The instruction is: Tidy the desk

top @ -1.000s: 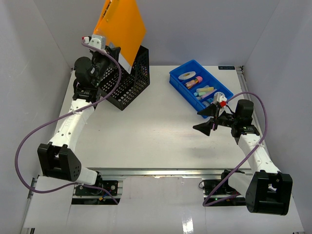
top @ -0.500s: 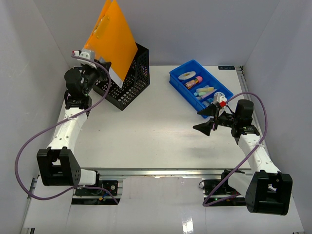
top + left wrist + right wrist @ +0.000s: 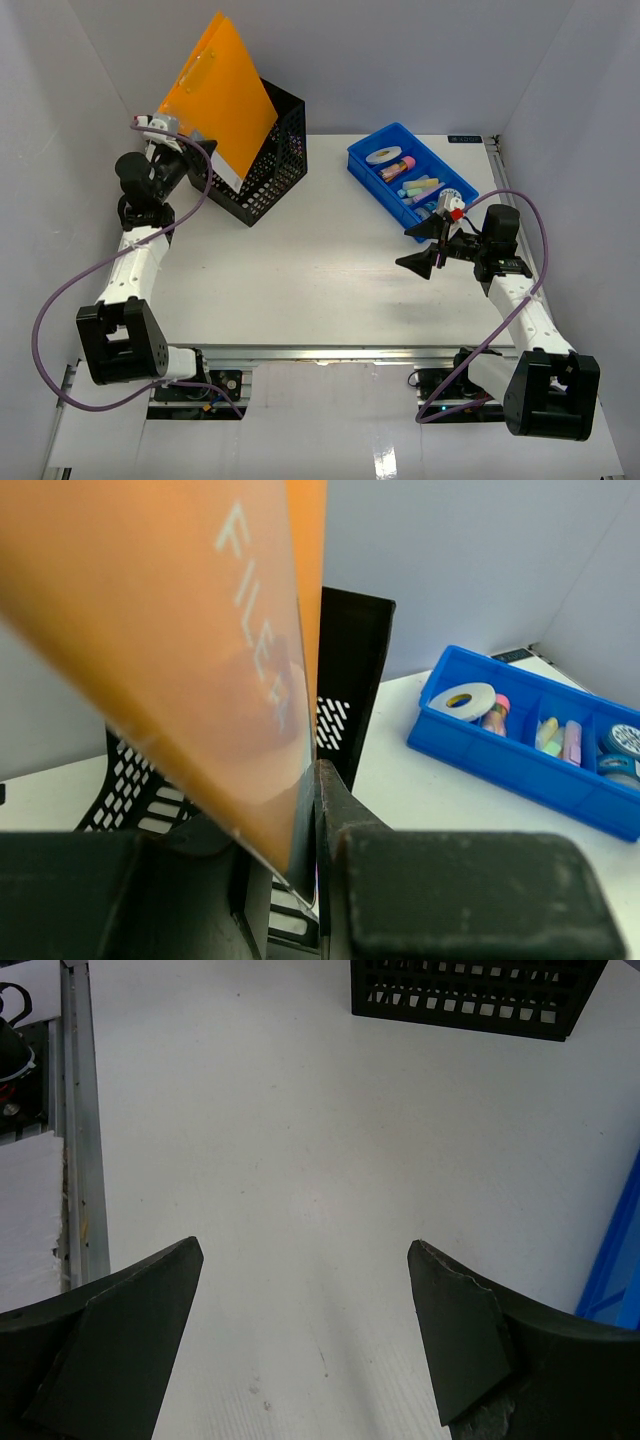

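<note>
An orange file folder (image 3: 215,90) stands tilted, high at the back left, with its lower edge at the open top of the black mesh file holder (image 3: 268,172). My left gripper (image 3: 205,165) is shut on the folder's lower corner. In the left wrist view the folder (image 3: 170,630) fills the left side, pinched between the jaws of the left gripper (image 3: 312,780), with the holder (image 3: 352,660) behind. My right gripper (image 3: 402,247) hovers open over the white desk (image 3: 300,270), near the blue tray (image 3: 380,190). Nothing lies between its fingers (image 3: 305,1250).
The blue tray (image 3: 520,770) holds tape rolls and several small coloured items in its compartments. Its edge shows at the right of the right wrist view (image 3: 610,1270). An aluminium rail (image 3: 330,352) runs along the desk's near edge. White walls close in the left, back and right.
My left arm has swung left and lower, carrying the orange folder with it; the folder now leans further left over the holder. The right arm has not moved.
</note>
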